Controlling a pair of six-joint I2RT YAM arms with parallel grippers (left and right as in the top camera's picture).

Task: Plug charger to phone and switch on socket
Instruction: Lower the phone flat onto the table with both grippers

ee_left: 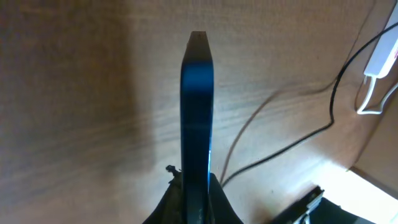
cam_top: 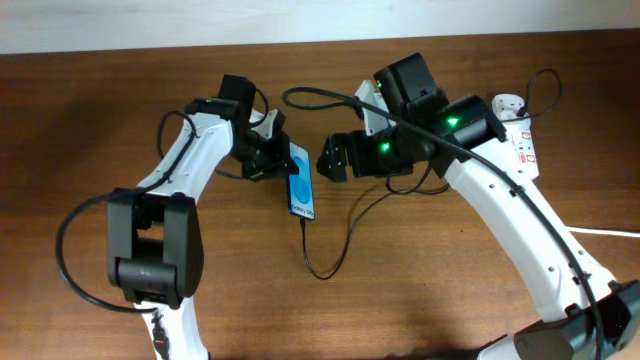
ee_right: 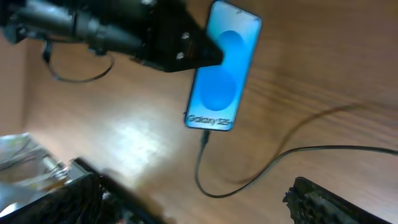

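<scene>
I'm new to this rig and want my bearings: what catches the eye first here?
The bright blue phone in the middle of the table, gripped by the left end effector. A thin black cable meets its lower end and loops below it. A white power strip lies at the far right.

Socket [cam_top: 524,150] largely visible beside right arm [cam_top: 520,220], switch positions too small.

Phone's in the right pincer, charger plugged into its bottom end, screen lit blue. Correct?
No: the left pincer holds the phone, edge-on in the left wrist view; the right pincer is open beside it. The charger is plugged into its bottom end and the screen is lit blue.
</scene>
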